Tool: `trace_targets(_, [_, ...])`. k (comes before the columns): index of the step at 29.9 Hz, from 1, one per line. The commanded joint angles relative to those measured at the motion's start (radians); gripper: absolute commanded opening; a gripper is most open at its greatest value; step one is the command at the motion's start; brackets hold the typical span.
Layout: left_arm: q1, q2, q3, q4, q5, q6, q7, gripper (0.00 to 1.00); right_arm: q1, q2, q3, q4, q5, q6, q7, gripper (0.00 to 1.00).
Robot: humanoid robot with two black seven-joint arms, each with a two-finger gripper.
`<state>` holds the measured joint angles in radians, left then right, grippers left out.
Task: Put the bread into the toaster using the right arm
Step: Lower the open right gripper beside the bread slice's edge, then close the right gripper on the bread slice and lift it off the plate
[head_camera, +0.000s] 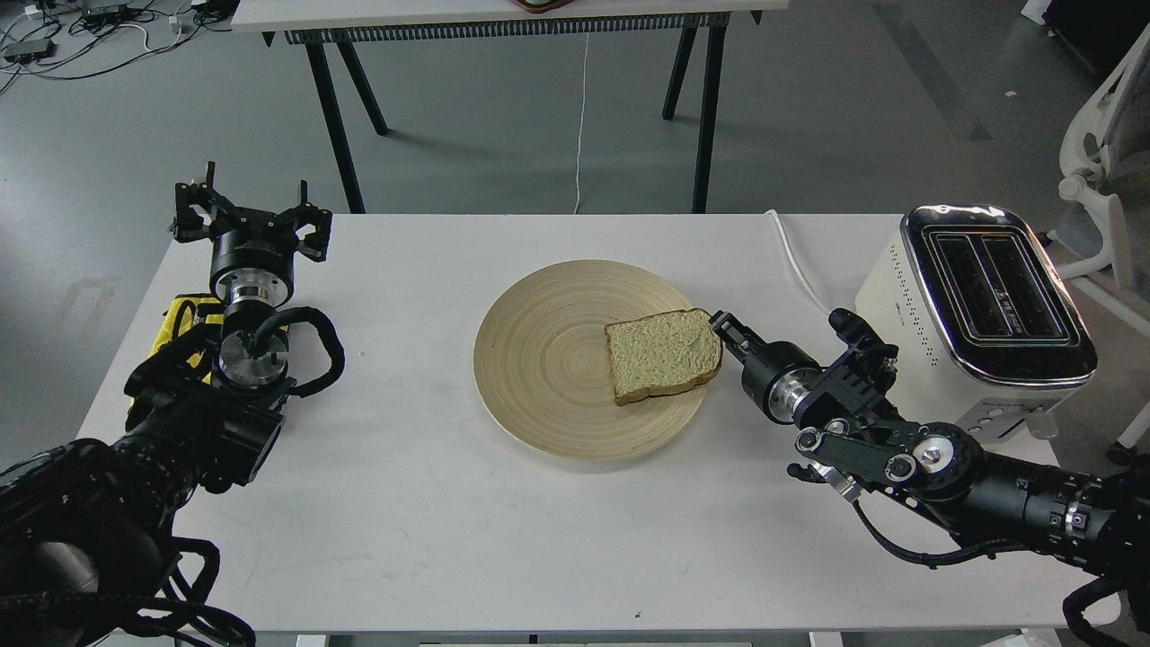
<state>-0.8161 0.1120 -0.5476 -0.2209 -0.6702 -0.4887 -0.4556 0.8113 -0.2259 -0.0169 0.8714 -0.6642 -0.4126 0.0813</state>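
Note:
The bread (pixel 663 356), a tan slice with a brown crust, lies on the right part of a round wooden plate (pixel 539 359). My right gripper (pixel 720 325) comes in from the right, and its dark narrow tip touches the slice's right edge. I cannot tell its two fingers apart, nor whether they pinch the slice. The cream-white toaster (pixel 979 305) with a chrome top stands at the table's right end behind the right arm, with both slots empty. My left gripper (pixel 252 214) is open and empty at the table's far left.
The toaster's white cord (pixel 795 261) runs over the table to the right of the plate. A yellow part (pixel 184 319) sits beside the left arm. A second table (pixel 503 18) stands behind, and a white chair (pixel 1101 180) is at the far right.

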Motion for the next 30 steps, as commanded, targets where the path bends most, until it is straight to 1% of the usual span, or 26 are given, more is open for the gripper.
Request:
trace_targets(1, [0.0,0.0,0.0,0.0,0.0,0.0,0.0,1.0,0.002,-0.001,0.0,0.0,0.0,0.0,-0.001,0.17])
trace_targets(6, [0.0,0.0,0.0,0.0,0.0,0.0,0.0,1.0,0.0,-0.001,0.0,0.0,0.0,0.002,-0.001,0.14])
trace_targets(7, [0.0,0.0,0.0,0.0,0.0,0.0,0.0,1.0,0.0,-0.003,0.0,0.0,0.0,0.002,-0.001,0.12])
trace_targets(8, [0.0,0.0,0.0,0.0,0.0,0.0,0.0,1.0,-0.001,-0.003,0.0,-0.002,0.0,0.002,-0.001,0.08])
trace_targets(9, [0.0,0.0,0.0,0.0,0.0,0.0,0.0,1.0,0.0,-0.003,0.0,-0.005,0.0,0.0,-0.001,0.01])
trace_targets(10, [0.0,0.0,0.0,0.0,0.0,0.0,0.0,1.0,-0.001,0.0,0.005,-0.009,0.0,-0.008,-0.003,0.0])
trace_targets(30, [0.0,0.0,0.0,0.0,0.0,0.0,0.0,1.0,0.025,0.007,0.018,0.008,0.005,-0.029,0.002,0.0])
